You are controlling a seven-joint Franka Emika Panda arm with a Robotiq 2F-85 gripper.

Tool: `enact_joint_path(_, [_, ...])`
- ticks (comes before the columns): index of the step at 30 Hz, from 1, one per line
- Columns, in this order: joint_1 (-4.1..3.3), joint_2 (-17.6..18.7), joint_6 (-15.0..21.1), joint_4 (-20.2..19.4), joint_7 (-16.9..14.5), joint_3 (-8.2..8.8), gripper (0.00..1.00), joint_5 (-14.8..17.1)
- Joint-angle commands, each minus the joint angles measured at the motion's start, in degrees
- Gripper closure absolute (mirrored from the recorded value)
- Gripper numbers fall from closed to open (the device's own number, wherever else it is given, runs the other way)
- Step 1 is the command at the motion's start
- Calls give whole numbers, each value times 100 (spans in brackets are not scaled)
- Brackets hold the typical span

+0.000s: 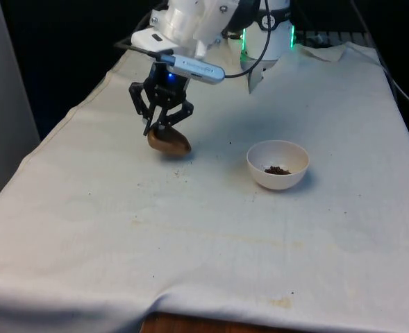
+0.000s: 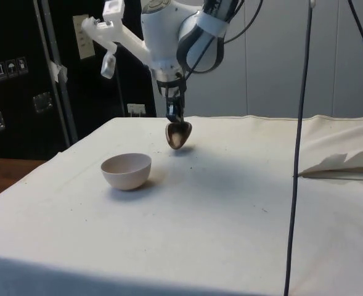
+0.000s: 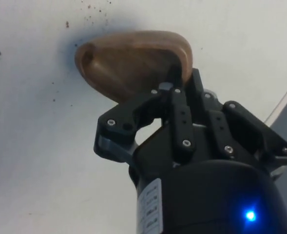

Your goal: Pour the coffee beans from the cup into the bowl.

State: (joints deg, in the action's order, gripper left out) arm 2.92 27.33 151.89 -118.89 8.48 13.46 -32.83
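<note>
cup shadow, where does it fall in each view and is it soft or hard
Front view: soft dark patch on the cloth just under the cup, held in the gripper. Side view: faint smudge behind it. Wrist view: blurry dark halo along its rim.

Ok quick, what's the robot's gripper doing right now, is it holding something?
Gripper: closed on the brown wooden cup, held tipped just above the white cloth, apart from the bowl.

One brown cup [image 1: 169,142], one white bowl [image 1: 278,159] of coffee beans [image 1: 278,169].
</note>
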Motion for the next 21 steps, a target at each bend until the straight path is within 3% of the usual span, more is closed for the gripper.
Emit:
enact_joint_path(1, [74,-11,-23,-34,-143,-97,99,166])
enact_joint_path(3, [74,-11,-40,-34,-269,-97,99,321])
enact_joint_path(4, [0,0,-17,0,-195,0,99,241])
enact_joint_path(5, [74,-11,-46,-34,-332,-97,99,401])
enact_joint_path(11, [92,6,-63,-23,-825,-86,99,997])
enact_joint_path(12, [0,11,-80,0,-762,6,99,945])
enact_joint_path(13, [92,6,-57,-23,-888,-80,99,1071])
enact_joint_path(19, [109,29,-34,-34,-1278,-52,99,1524])
enact_joint_path(20, [6,40,-74,0,-1157,52,99,1409])
enact_joint_path(21, [109,40,-34,-29,-1432,-34,99,1696])
